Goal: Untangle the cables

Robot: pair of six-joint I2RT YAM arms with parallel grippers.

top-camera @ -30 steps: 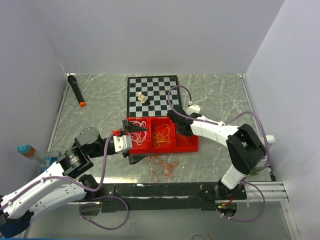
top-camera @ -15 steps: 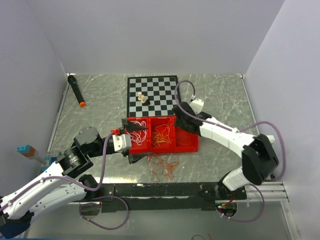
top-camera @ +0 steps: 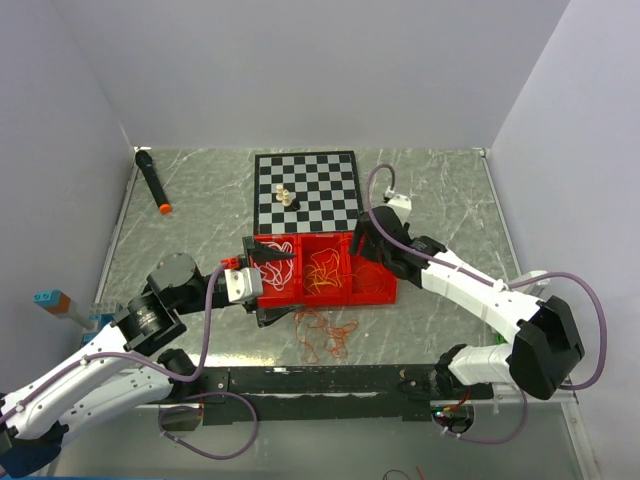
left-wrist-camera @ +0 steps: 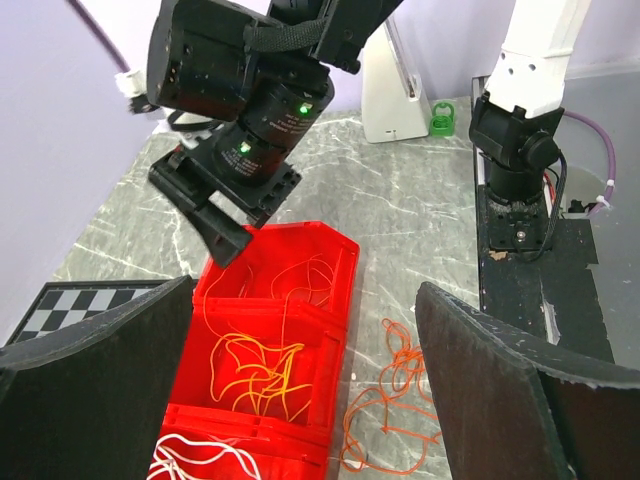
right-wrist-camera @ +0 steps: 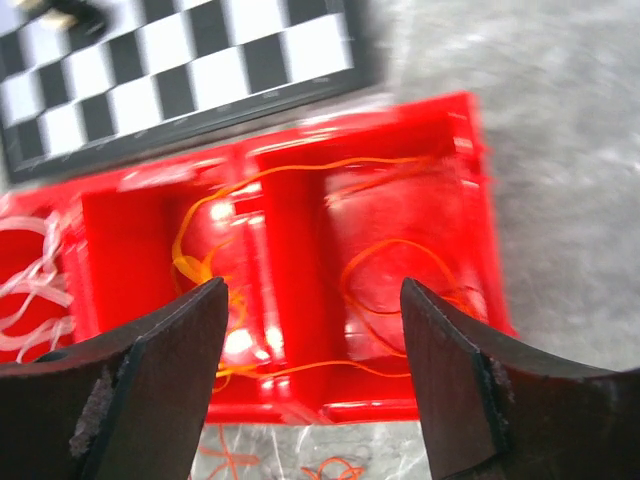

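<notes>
A red three-compartment tray (top-camera: 385, 296) holds the cables: white ones (top-camera: 281, 256) in the left bin, yellow-orange ones (top-camera: 325, 270) in the middle and a red-orange strand (right-wrist-camera: 400, 268) in the right bin. More red-orange cable (top-camera: 326, 336) lies tangled on the table in front of the tray. My right gripper (top-camera: 362, 246) hovers open over the right bin, holding nothing (right-wrist-camera: 312, 290). At the tray's left end my left gripper (top-camera: 278, 288) stands wide open and empty (left-wrist-camera: 305, 295), pointing along the tray.
A chessboard (top-camera: 305, 190) with a few pieces (top-camera: 284, 197) lies just behind the tray. A black marker with an orange tip (top-camera: 152, 181) rests at the far left. A blue and orange block (top-camera: 52, 300) sits off the table's left edge.
My right gripper went from shut to open and drew back slightly above the tray's right bin, its elbow swinging toward the near right. The left arm stayed still.
</notes>
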